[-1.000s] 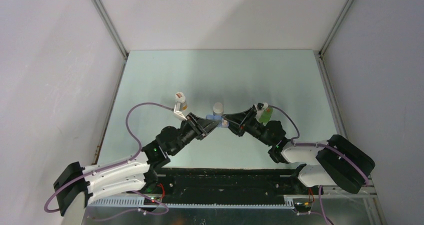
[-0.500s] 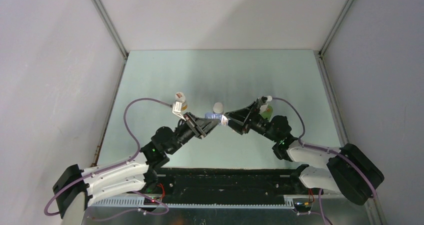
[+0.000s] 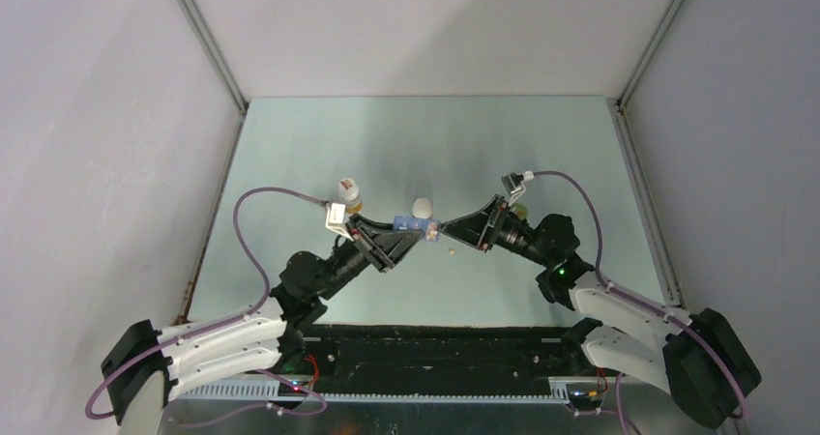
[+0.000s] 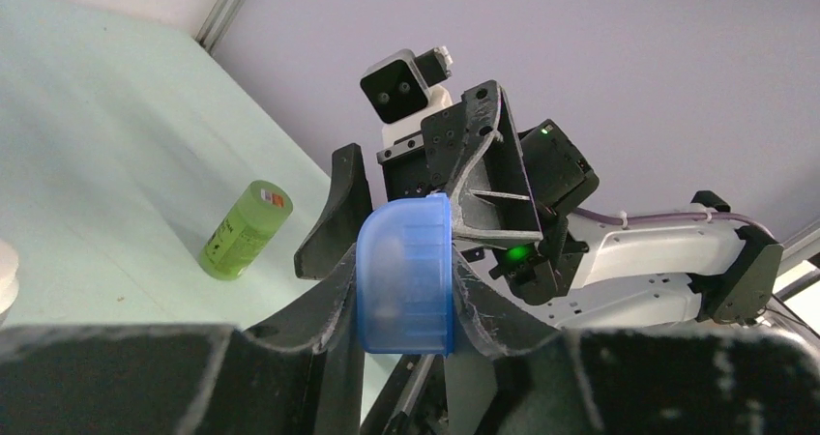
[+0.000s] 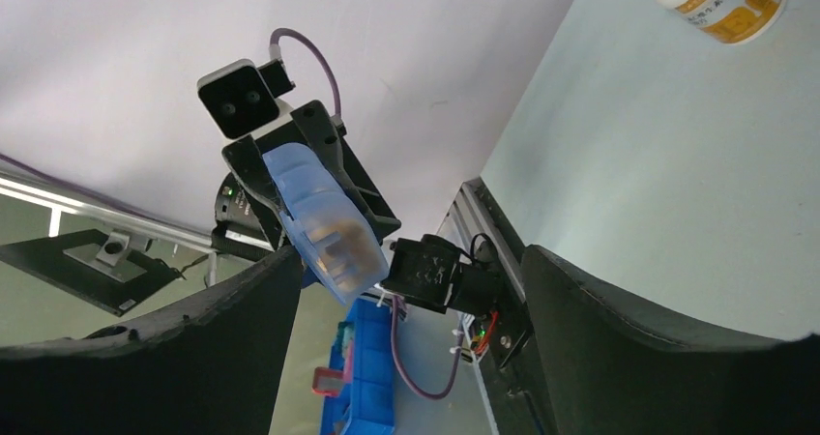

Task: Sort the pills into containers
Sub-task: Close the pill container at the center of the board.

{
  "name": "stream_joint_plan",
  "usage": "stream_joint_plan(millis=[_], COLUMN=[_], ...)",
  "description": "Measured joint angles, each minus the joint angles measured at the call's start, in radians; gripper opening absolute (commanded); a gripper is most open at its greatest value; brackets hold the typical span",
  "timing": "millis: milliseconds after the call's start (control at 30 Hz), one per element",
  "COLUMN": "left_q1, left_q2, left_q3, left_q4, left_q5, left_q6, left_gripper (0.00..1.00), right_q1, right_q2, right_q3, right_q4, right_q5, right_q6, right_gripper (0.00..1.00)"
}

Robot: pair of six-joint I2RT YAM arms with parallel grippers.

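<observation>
Pale green desk boxed in by white walls, viewed from above and behind two robot arms. Roughly midway between the left and right edges, slightly nearer the near edge: translucent blue pill box, clamped at one end by the left gripper, one finger pressed against each side. Orange-yellow pills showing through the box's wall at its free end; rest of the box too blurred to judge. Facing it from the right, the right gripper, fingers spread wide and gripping nothing, tips just beside the box's free end; touching or not, impossible to tell. One tiny loose pill on the bare desk, just nearward of that meeting point. Just beyond the box, a white-capped bottle. Further toward the left edge, an orange-labelled bottle, also white-capped. Toward the right edge, a green bottle standing upright, mostly hidden behind the right arm from above.
</observation>
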Motion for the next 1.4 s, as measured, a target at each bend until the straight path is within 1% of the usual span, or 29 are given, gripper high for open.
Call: stream_joint_plan(millis=[233,500,667,800,967,1000,1100,1133,1167,1200,1233,1267,1300,1333,1400], left_q1=[0.001,0.001,0.001,0.001,0.001,0.001,0.001,0.002,0.004,0.005,0.005,0.005,0.005,0.005,0.005], left_q2=[0.013,0.033,0.027,0.019,0.017,0.017,0.017,0.017,0.017,0.017,0.017,0.016,0.015,0.011,0.000], left_q3=[-0.043,-0.050,-0.050,-0.050,-0.050,-0.050,-0.050,-0.050,-0.050,-0.050,-0.050,-0.050,-0.050,-0.050,-0.050], left_q4=[0.100,0.155,0.155,0.145,0.132,0.130,0.125,0.124,0.123,0.123,0.121,0.121,0.118,0.119,0.117], left_q5=[0.022,0.036,0.017,0.001,0.003,0.003,0.006,0.007,0.006,0.006,0.005,0.005,0.005,0.004,0.005], left_q6=[0.026,0.021,-0.010,-0.053,-0.107,-0.112,-0.130,-0.133,-0.138,-0.140,-0.142,-0.142,-0.145,-0.148,-0.162], left_gripper=[0.00,0.00,0.00,0.00,0.00,0.00,0.00,0.00,0.00,0.00,0.00,0.00,0.00,0.00,0.00], right_q1=[-0.015,-0.016,-0.016,-0.013,-0.011,-0.011,-0.011,-0.011,-0.011,-0.010,-0.009,-0.008,-0.007,-0.007,-0.007], right_q2=[-0.039,-0.036,-0.021,0.001,0.050,0.060,0.098,0.109,0.122,0.133,0.142,0.145,0.148,0.150,0.152], right_q3=[0.004,0.050,0.061,0.068,0.092,0.095,0.109,0.114,0.123,0.131,0.137,0.142,0.147,0.147,0.147], right_q4=[-0.036,-0.045,-0.039,-0.035,0.005,0.015,0.060,0.070,0.086,0.101,0.113,0.121,0.128,0.132,0.144], right_q5=[-0.013,-0.084,-0.117,-0.134,-0.146,-0.148,-0.161,-0.166,-0.173,-0.179,-0.186,-0.190,-0.196,-0.201,-0.211], right_q6=[-0.032,-0.089,-0.107,-0.109,-0.095,-0.090,-0.058,-0.048,-0.035,-0.024,-0.013,-0.010,-0.002,0.001,0.001], right_gripper=[0.88,0.89,0.88,0.84,0.72,0.67,0.57,0.51,0.47,0.38,0.34,0.24,0.18,0.09,0.00])
